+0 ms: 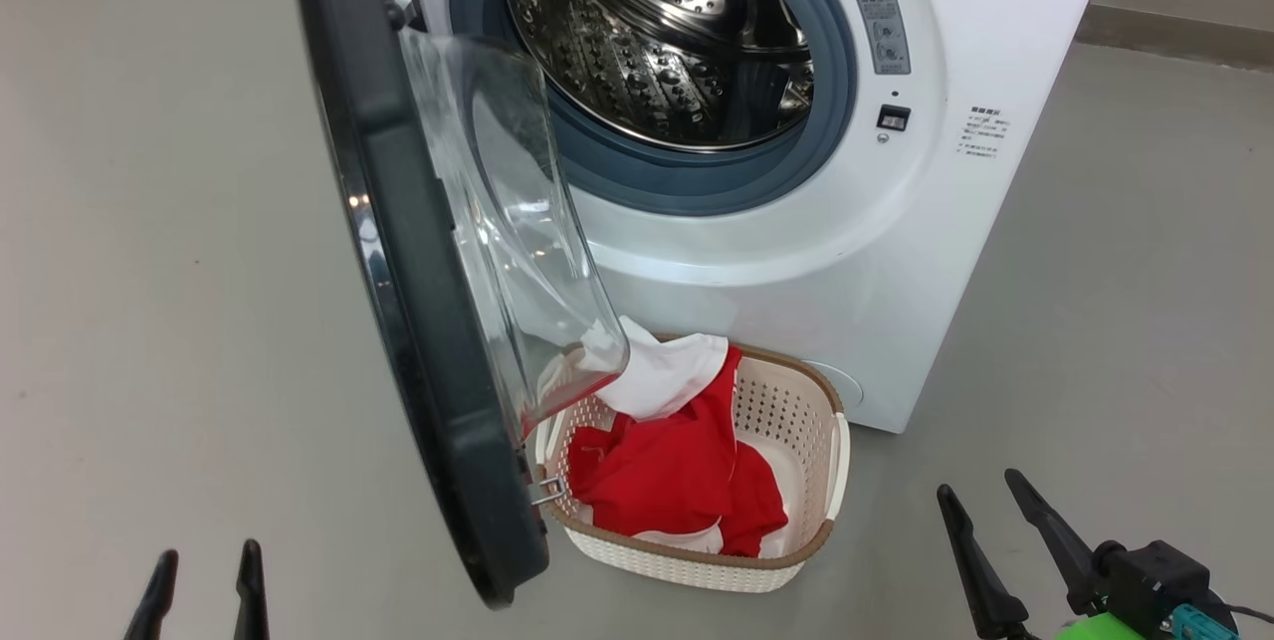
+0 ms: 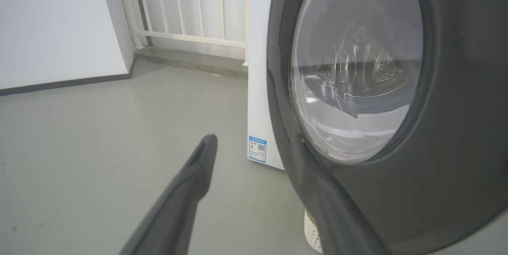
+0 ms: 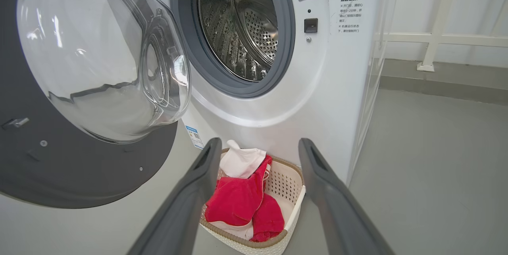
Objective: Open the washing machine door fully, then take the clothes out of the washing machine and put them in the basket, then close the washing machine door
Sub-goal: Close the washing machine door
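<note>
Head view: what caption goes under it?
Red clothes lie in the basket by the open washing machine door; drum looks empty.

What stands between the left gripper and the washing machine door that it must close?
Nothing visible does. In the left wrist view the open left gripper points at the outer face of the washing machine door. Whether it touches the door's black rim cannot be told.

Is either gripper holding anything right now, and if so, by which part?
Nothing is held. The left gripper and the right gripper are both open and empty; the clothes lie in the basket.
</note>
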Motion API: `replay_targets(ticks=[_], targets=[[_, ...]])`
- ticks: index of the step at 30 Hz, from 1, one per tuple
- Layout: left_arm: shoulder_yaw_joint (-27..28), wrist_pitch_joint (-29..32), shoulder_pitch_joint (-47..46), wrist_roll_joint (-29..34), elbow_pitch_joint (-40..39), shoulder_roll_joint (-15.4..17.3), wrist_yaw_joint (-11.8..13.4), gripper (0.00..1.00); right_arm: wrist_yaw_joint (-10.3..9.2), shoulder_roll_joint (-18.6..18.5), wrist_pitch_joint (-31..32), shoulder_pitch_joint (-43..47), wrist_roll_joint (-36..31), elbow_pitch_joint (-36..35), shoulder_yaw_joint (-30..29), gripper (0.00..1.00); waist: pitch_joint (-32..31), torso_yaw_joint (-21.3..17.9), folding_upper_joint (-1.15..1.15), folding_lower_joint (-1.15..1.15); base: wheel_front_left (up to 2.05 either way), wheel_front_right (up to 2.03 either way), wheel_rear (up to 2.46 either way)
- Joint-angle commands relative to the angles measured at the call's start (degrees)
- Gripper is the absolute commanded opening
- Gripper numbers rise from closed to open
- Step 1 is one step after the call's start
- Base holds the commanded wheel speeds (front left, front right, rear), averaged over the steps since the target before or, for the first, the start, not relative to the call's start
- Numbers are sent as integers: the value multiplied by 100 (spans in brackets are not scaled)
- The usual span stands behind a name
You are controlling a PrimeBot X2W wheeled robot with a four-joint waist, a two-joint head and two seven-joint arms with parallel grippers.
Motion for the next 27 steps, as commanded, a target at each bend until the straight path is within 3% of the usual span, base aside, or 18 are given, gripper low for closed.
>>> replay_targets(ticks=[1,16,18,19,20,21,27], targets=[[241,-68,-55,61,-148,23,-32,100,36,-57,-37,-20,-17,-155,98,100,-8,-4,0,0,0,0,0],[298,-69,2,109,10,-158,-32,100,36,-19,-37,28,-14,-98,85,100,-29,-6,0,0,0,0,0],[250,-69,-36,-113,-14,-168,-32,98,36,-12,-37,22,-15,-103,78,100,-21,-3,0,0,0,0,0],[237,-69,-63,-212,-41,-170,-32,45,36,-6,-37,19,-18,-106,75,100,-13,-3,0,0,0,0,0],[193,-69,-97,-324,-80,-172,-32,14,36,1,-37,13,-22,-109,76,100,-1,-5,0,0,0,0,0],[127,-69,-127,-455,-115,-166,-32,0,36,8,-37,6,-27,-111,76,100,11,-7,0,0,0,0,0],[-462,-69,-332,-967,-443,208,-32,0,36,59,-37,-59,-44,-115,97,100,108,-112,0,0,0,0,0]])
